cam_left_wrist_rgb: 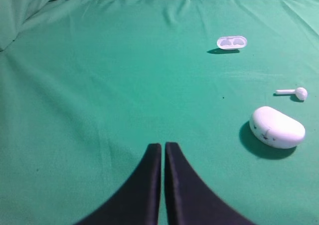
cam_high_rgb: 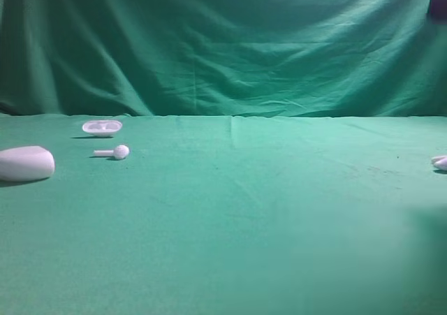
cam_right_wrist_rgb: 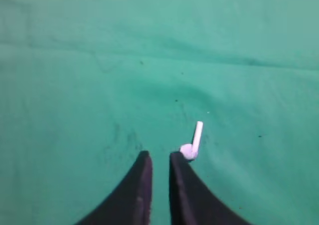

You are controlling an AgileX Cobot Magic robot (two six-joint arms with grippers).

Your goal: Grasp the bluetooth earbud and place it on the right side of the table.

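Bluetooth earbud (cam_right_wrist_rgb: 192, 144) lying on the table (cam_right_wrist_rgb: 75, 60) just beside the right gripper (cam_right_wrist_rgb: 160, 157) fingertip, fingers slightly apart, left gripper (cam_left_wrist_rgb: 163, 146) fingers together.

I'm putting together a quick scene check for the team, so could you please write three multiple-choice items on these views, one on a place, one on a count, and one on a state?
1. Where does the bluetooth earbud lie in the right wrist view?
A. Beside the right gripper fingertip
B. Inside the case
C. On the backdrop

2. How many white things lie on the table in the left wrist view?
A. One
B. Three
C. Five

3. How does the left gripper stand?
A. Wide open
B. Shut on the case
C. Shut, holding nothing

Answers:
1 A: the earbud's head sits by the fingertip.
2 B: open tray, second earbud, closed case.
3 C: its fingers meet, with nothing between them.
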